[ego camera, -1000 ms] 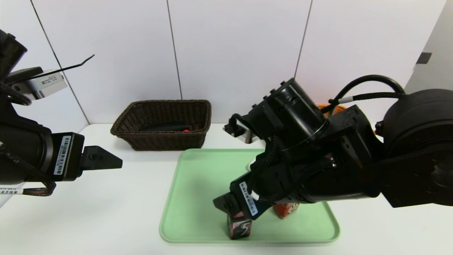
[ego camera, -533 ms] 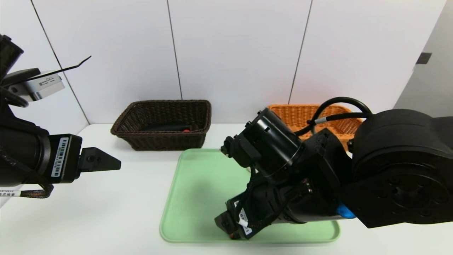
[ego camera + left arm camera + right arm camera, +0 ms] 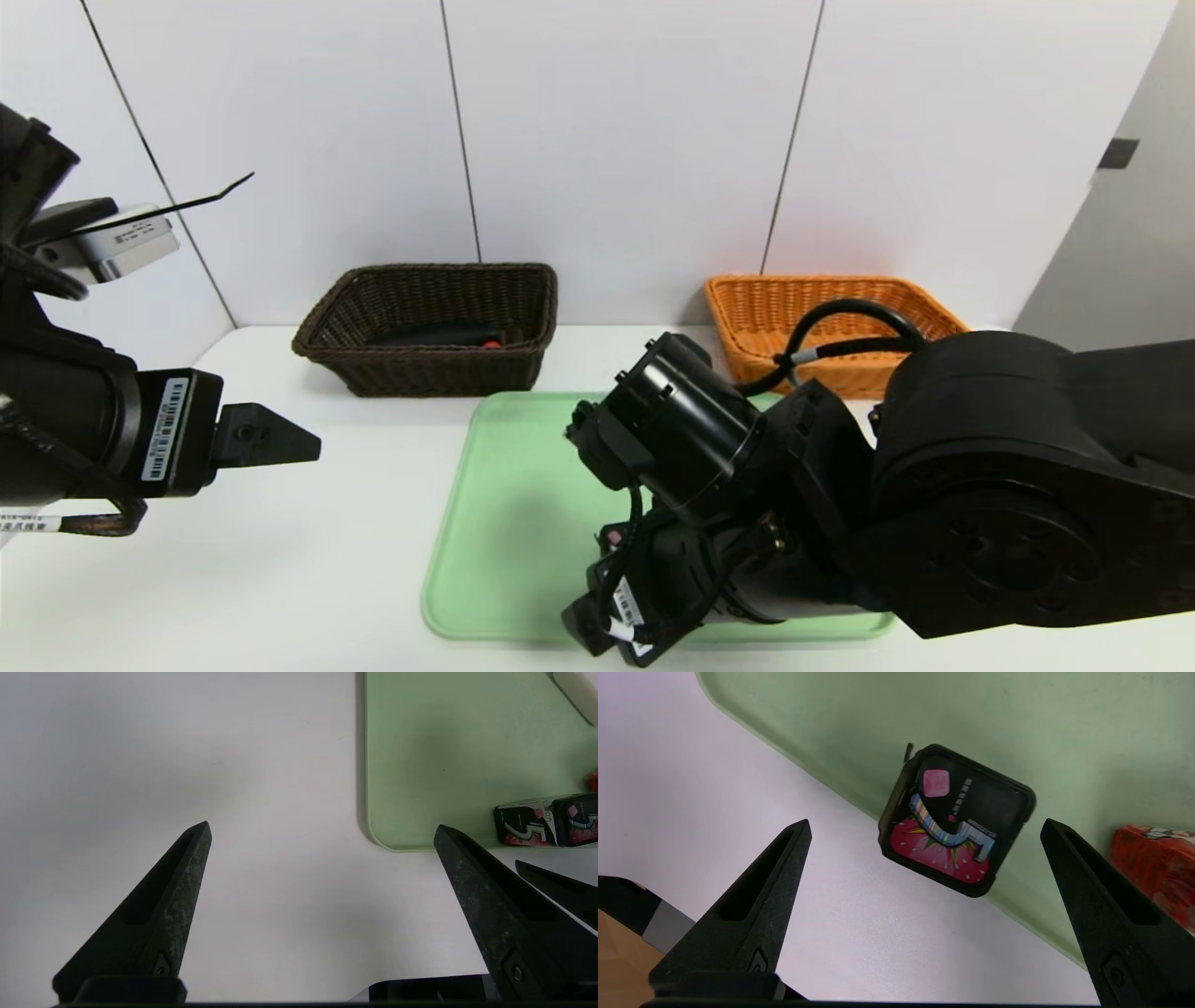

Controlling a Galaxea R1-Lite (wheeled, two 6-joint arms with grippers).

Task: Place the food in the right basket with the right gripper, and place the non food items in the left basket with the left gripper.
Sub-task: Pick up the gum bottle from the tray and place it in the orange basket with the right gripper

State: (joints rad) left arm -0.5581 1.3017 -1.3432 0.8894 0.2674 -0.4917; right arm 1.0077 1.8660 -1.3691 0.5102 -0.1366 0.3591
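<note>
My right gripper [image 3: 924, 823] is open at the front edge of the green tray [image 3: 504, 485]. A black gum box with a strawberry picture [image 3: 955, 821] stands on the tray in line with the gap between the fingers, untouched. Beside it is a red carton [image 3: 1153, 858]. In the head view my right arm hides both. My left gripper [image 3: 280, 439] hovers open and empty over the bare table left of the tray. The dark left basket [image 3: 425, 373] holds a black pouch [image 3: 439, 334] and a small red knob [image 3: 490, 344]. The orange right basket [image 3: 831, 317] stands at the back right.
A white rounded block [image 3: 579, 690] lies farther back on the tray, seen only in the left wrist view. White wall panels rise just behind the baskets. The white table [image 3: 280, 579] stretches left of the tray.
My right arm has dropped and drawn back toward the tray's front edge, uncovering the orange basket and hiding the gum box in the head view. The left arm has barely shifted.
</note>
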